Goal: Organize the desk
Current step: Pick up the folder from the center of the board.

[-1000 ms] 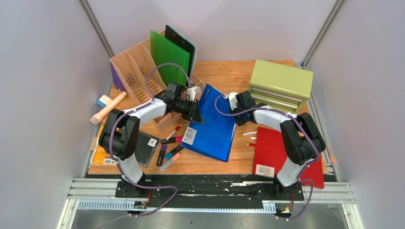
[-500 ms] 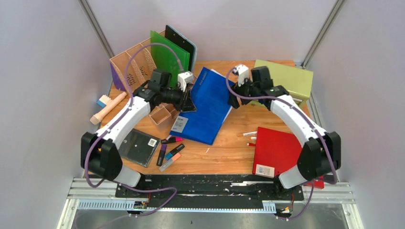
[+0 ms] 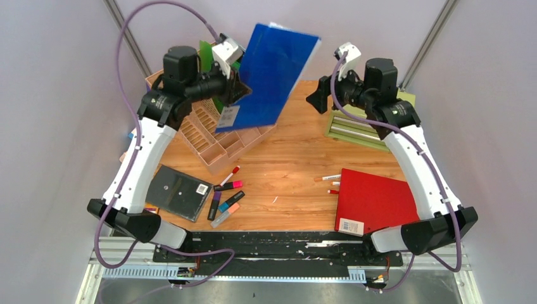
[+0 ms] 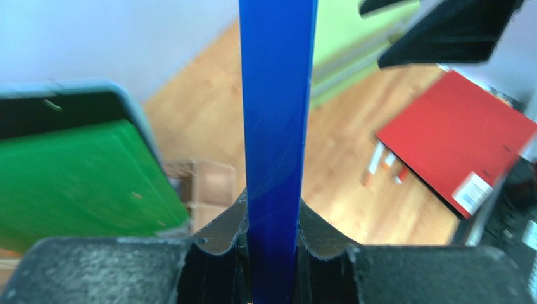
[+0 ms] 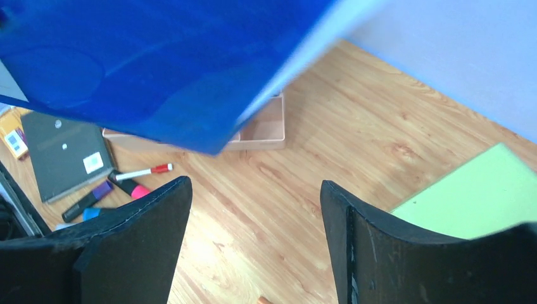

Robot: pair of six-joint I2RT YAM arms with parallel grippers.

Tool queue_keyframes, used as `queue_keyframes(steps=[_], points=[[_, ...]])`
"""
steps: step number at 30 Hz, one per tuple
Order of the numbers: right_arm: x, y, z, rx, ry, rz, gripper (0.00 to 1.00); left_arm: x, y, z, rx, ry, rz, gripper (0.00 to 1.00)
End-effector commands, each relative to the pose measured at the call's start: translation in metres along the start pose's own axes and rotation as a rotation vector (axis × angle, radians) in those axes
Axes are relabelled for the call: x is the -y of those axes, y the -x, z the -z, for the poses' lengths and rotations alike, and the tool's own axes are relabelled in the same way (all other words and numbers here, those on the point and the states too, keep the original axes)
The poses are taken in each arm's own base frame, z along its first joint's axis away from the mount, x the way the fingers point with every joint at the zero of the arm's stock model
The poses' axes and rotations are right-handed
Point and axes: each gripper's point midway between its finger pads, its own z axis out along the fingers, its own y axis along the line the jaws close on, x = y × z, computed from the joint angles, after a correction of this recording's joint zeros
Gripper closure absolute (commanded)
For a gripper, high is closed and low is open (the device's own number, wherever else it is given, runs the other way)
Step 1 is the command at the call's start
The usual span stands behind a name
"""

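My left gripper (image 3: 235, 88) is shut on the left edge of a blue folder (image 3: 271, 71) and holds it high above the back of the desk (image 3: 297, 161), tilted on edge. In the left wrist view the folder's thin blue edge (image 4: 276, 107) runs straight up from between the closed jaws of the left gripper (image 4: 273, 221). My right gripper (image 3: 318, 96) hangs to the right of the folder, apart from it and open. In the right wrist view the right gripper (image 5: 256, 193) has only bare wood between its fingers, and the blue folder (image 5: 158, 57) fills the upper left.
A beige file organizer (image 3: 206, 123) with a green folder (image 4: 76, 177) stands at the back left. A green drawer cabinet (image 3: 361, 123) is at the back right. A red folder (image 3: 373, 199), loose markers (image 3: 225, 196), pens (image 3: 330, 179) and a dark notebook (image 3: 178, 192) lie near the front.
The left arm has lifted the blue folder off the desk, up and toward the back. The right gripper has opened, risen and now stands apart from the folder.
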Motion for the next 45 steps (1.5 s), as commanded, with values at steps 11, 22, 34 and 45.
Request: queue_keyframes(steps=[11,22,34,45], points=[[-0.017,0.110,0.043,0.231,0.031,-0.150,0.21,-0.053,0.179,0.049,0.232,0.632,-0.552,1.00],[-0.041,0.139,0.054,0.248,0.210,-0.328,0.21,-0.069,0.167,0.029,0.066,1.009,-0.825,1.00],[-0.008,0.121,0.057,0.207,0.270,-0.571,0.22,-0.073,0.096,-0.006,-0.080,1.019,-0.840,1.00],[0.000,0.087,0.027,0.126,0.387,-0.752,0.24,-0.055,0.068,-0.022,-0.098,1.050,-0.899,1.00]])
